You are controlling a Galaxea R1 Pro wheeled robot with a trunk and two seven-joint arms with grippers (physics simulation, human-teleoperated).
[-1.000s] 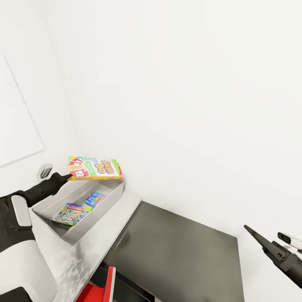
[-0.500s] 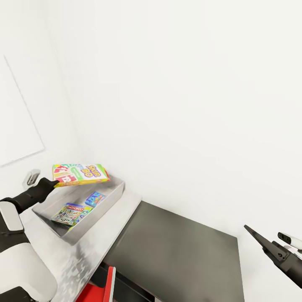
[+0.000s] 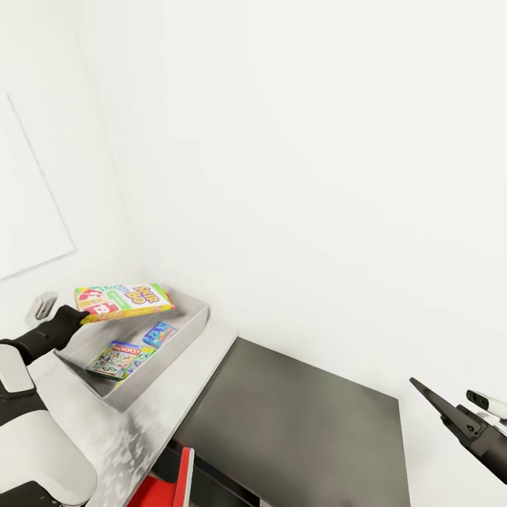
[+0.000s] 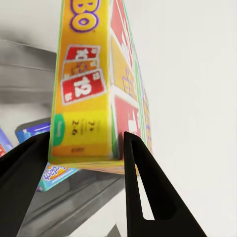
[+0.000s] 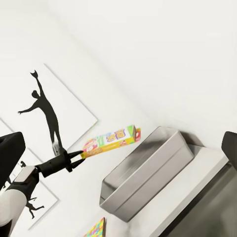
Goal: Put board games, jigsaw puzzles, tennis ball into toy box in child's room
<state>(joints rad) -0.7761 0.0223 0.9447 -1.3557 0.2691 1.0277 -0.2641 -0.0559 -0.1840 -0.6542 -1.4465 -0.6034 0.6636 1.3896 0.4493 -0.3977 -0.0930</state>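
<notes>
Over the bin: the left gripper [image 3: 79, 315] grasps a Skip-Bo box [image 3: 125, 298] by one short end, holding it nearly flat in the air above the bin's far-left part. In the left wrist view both fingers [image 4: 140, 182] press against the box's [image 4: 94, 84] sides.
Left gripper, right wrist view: the gripper [image 5: 74, 159] holds the box [image 5: 109, 140] out level, above and clear of the bin [image 5: 148, 175].
Bin: light grey toy box [image 3: 176, 341] with sloping sides, standing on the pale part of the table [image 3: 169, 401], close to the white wall.
Inside the bin: a Monopoly box [image 3: 120, 358] lies flat on the floor of the bin; a smaller blue box [image 3: 160, 332] lies just beside it, toward the wall. A blue box edge [image 4: 47, 170] also shows below the held box in the left wrist view.
Table: the dark grey corner section [image 3: 303, 429] adjoins the pale top, on the right.
Right gripper: [image 3: 440, 408] hangs at the head view's lower right, well apart from the bin; one pointed dark finger shows, and I cannot tell whether it is spread or closed.
Wall: black sports silhouette print [image 5: 47, 116] behind the left arm in the right wrist view.
Below the table edge: a red-and-white object [image 3: 172, 486], too little showing to name it.
</notes>
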